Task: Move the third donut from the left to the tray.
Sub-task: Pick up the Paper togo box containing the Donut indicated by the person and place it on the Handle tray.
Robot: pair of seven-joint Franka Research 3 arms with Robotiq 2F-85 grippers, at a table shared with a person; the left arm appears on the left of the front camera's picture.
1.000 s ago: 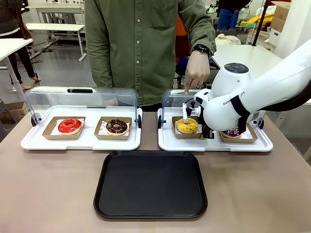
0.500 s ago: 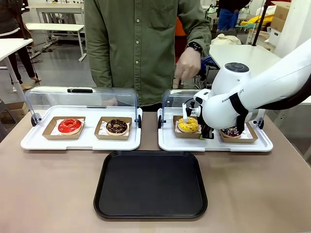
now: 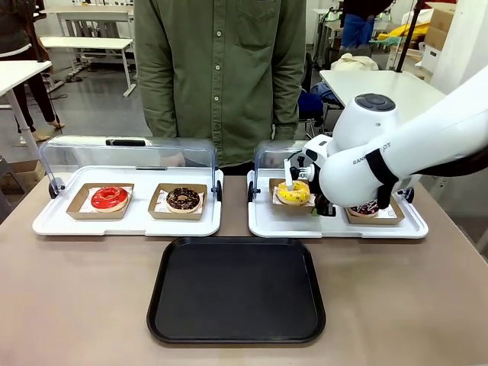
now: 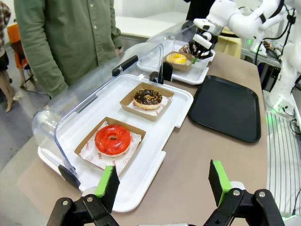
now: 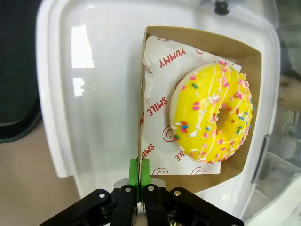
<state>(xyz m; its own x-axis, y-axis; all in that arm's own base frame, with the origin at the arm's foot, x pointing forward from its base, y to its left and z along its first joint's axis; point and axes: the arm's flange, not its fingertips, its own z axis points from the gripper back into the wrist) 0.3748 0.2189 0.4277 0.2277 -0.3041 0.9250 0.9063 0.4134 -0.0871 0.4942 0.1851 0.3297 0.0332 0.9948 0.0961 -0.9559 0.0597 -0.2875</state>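
Yellow donut (image 3: 293, 193) lifted, right fingers (image 5: 139, 172) pinching holder (image 5: 202, 179)

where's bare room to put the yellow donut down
The flat black plastic tray is bare across its whole floor, just in front of both white lidded trays. Bare tabletop flanks it on either side. It is crowded at the right white tray, where the right gripper pinches the yellow donut's cardboard holder.
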